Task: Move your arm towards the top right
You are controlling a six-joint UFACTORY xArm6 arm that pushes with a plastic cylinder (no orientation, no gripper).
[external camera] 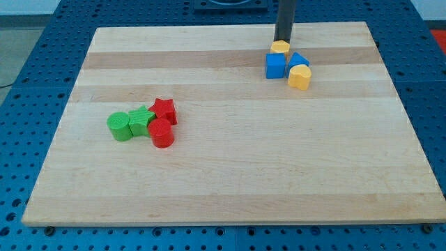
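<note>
My tip (282,42) is at the view's top, right of centre, its end just above a small yellow block (280,47) and touching or nearly touching it. Below that block sit a blue cube (276,65), a blue triangular block (298,60) and a yellow heart-like block (300,77), packed together. At the view's left lies a second cluster: a green cylinder (120,125), a green star (141,120), a red star (164,110) and a red cylinder (162,133).
The wooden board (230,167) lies on a blue perforated table (28,84). The board's top edge runs just behind my tip.
</note>
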